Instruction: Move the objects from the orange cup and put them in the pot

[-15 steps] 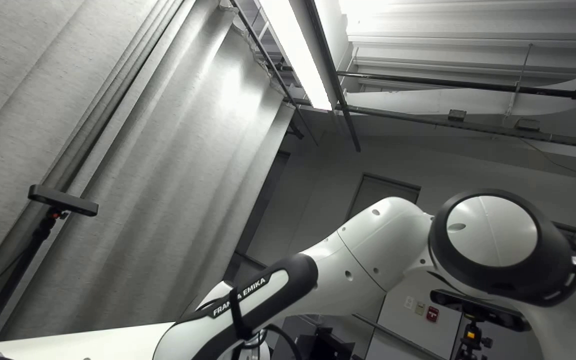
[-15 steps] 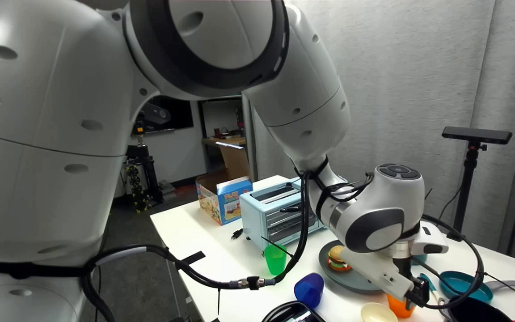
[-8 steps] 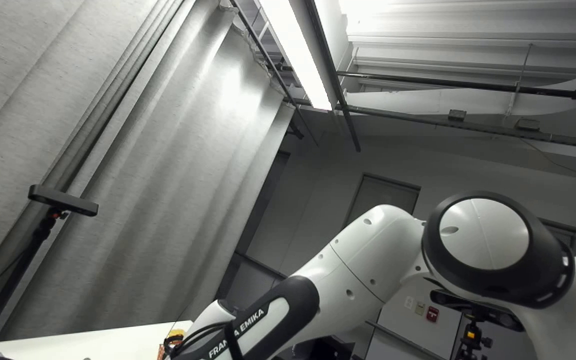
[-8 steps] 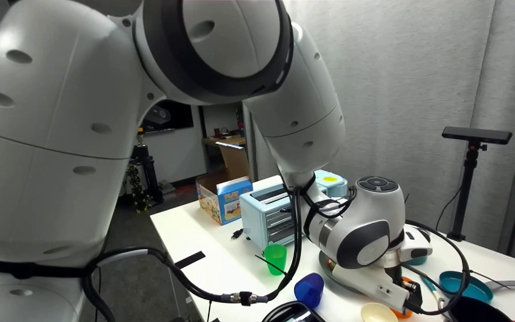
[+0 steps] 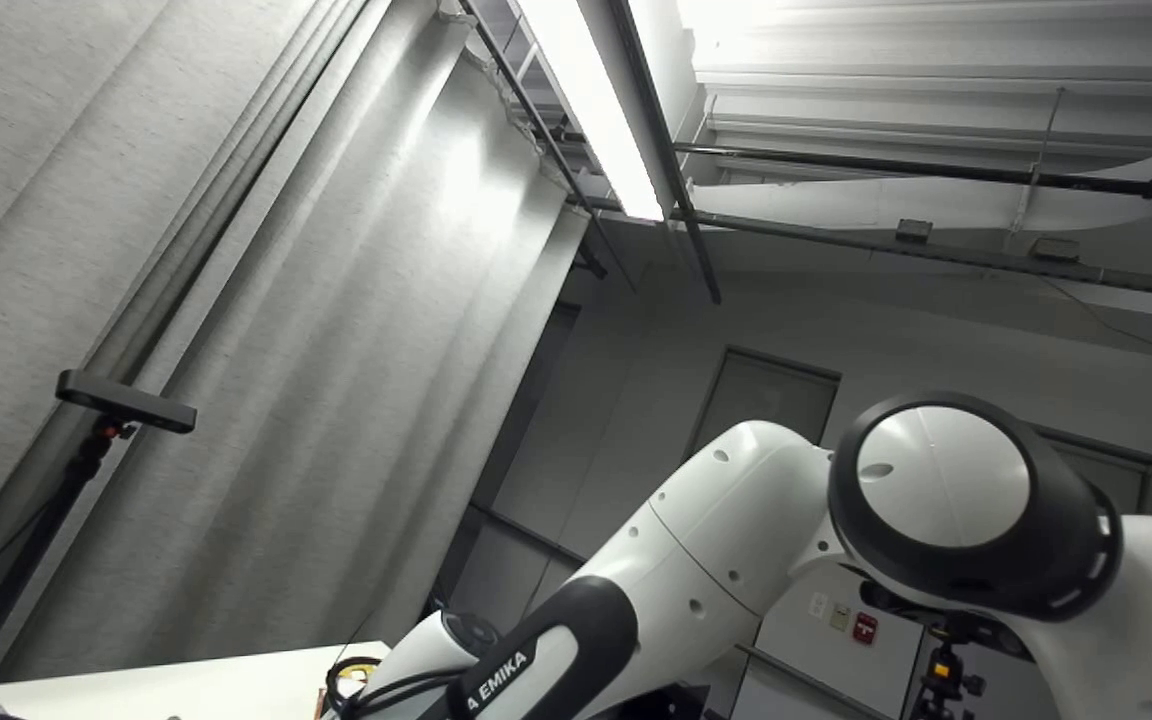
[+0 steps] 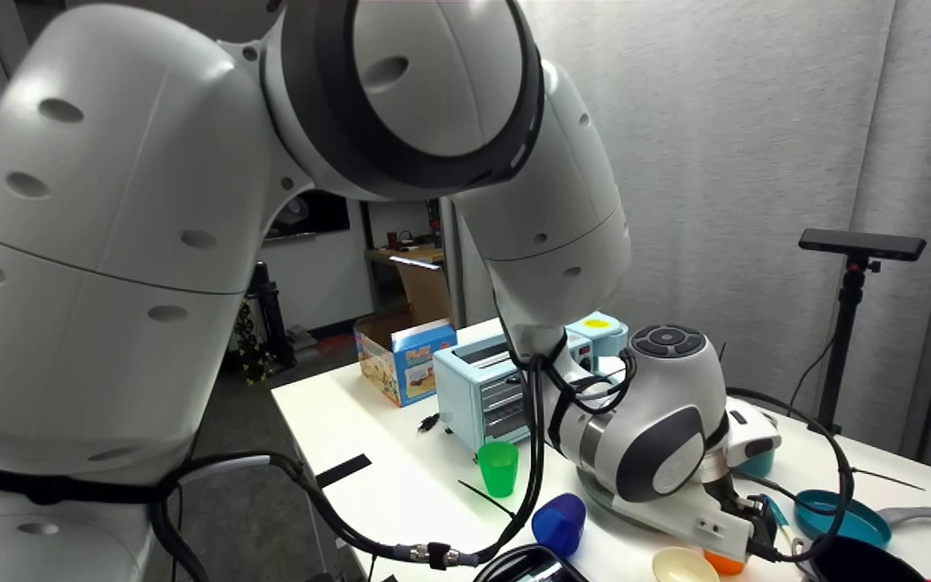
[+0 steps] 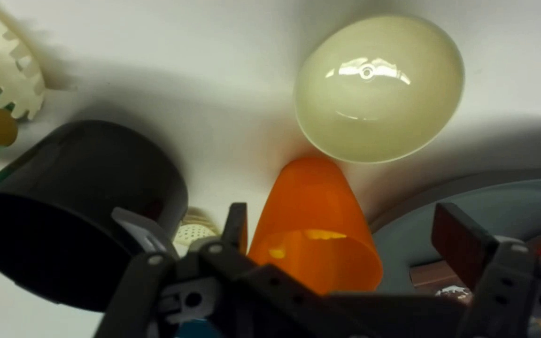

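Note:
The orange cup (image 7: 315,202) stands between the spread fingers of my gripper (image 7: 348,230) in the wrist view, its mouth turned toward the gripper. Neither finger appears to press on it, so the jaws are open. Two yellow patches (image 7: 325,234) show inside the cup; whether they are objects or light I cannot tell. Left of the cup is the dark pot (image 7: 99,164), its inside too black to read. In an exterior view the orange cup (image 6: 726,563) is mostly covered by the wrist hardware, with the pot (image 6: 857,558) at its right.
A cream bowl (image 7: 378,89) sits close behind the cup, and a grey plate (image 7: 395,251) with toy food lies by the right finger. A serrated cream utensil (image 7: 7,61) lies beyond the pot. A blue cup (image 6: 560,524), green cup (image 6: 499,467), toaster (image 6: 486,396) and teal pan (image 6: 845,519) share the table.
The arm has come lower and its wrist has swung, uncovering a light-blue object behind the toaster and hiding the burger on the plate. The cups, bowl and pot look unmoved.

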Available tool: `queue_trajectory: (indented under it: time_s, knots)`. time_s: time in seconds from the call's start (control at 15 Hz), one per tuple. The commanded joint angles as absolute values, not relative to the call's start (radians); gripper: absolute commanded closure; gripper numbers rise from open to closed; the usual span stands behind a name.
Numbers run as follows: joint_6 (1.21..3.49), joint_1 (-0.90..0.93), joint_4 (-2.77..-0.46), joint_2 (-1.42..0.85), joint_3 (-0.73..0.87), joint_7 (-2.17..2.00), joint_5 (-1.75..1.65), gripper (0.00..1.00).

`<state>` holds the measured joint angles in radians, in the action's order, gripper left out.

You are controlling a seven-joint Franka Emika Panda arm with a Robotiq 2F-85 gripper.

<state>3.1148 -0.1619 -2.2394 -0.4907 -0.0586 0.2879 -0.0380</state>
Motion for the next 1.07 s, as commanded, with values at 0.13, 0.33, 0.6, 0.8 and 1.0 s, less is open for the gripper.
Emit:
queue_trajectory:
  time_s: [0.13, 0.33, 0.6, 0.8, 1.0]
  knots:
    - [3.181, -0.137, -2.221, -0.529, -0.027, 0.255, -0.081, 0.0]
    - [3.204, -0.122, -2.197, -0.558, -0.009, 0.235, -0.076, 0.0]
    - [3.205, -0.112, -2.157, -0.588, -0.001, 0.199, -0.062, 0.0]
    - [3.203, -0.128, -2.125, -0.606, -0.03, 0.185, -0.056, 0.0]
    - [3.196, -0.144, -2.091, -0.621, -0.066, 0.172, -0.05, 0.0]
